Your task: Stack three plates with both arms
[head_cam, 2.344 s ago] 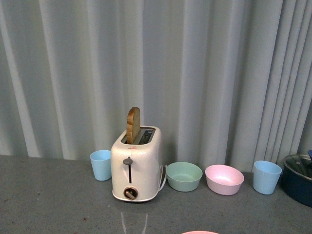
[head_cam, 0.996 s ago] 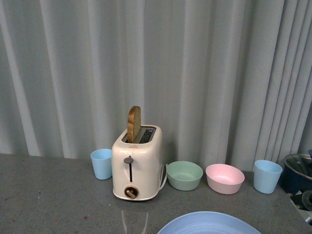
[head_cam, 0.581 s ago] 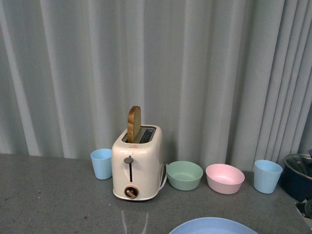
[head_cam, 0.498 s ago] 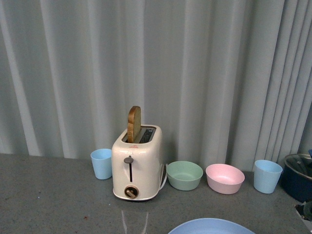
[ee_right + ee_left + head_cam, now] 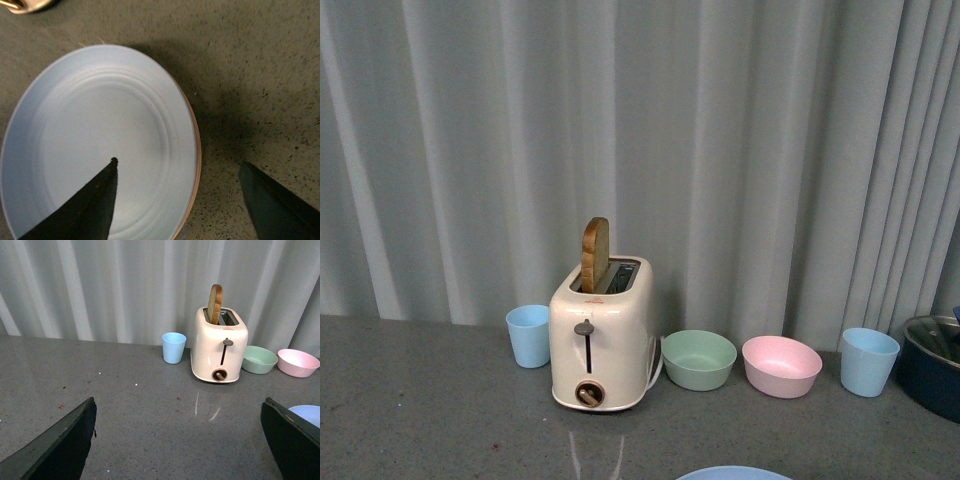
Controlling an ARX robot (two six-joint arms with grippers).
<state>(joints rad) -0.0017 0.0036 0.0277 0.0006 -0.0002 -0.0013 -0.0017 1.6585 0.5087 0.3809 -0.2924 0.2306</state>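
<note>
A light blue plate (image 5: 100, 140) lies on a pink plate, of which only a thin rim (image 5: 196, 150) shows. In the front view just a sliver of the light blue plate (image 5: 735, 473) shows at the bottom edge. My right gripper (image 5: 180, 162) is open, one finger over the blue plate and the other over the bare table beside the rim. My left gripper (image 5: 177, 440) is open with nothing between its fingers, above the grey table. The blue plate's edge (image 5: 307, 412) shows just beyond one of its fingers.
At the back stand a cream toaster (image 5: 600, 345) holding a slice of toast, two blue cups (image 5: 527, 335) (image 5: 868, 360), a green bowl (image 5: 698, 360), a pink bowl (image 5: 781, 366) and a dark pot (image 5: 935, 365). A grey curtain closes off the rear.
In the front view the light blue plate has sunk toward the bottom edge, leaving only a sliver. The dark gripper part at the right edge has left that view.
</note>
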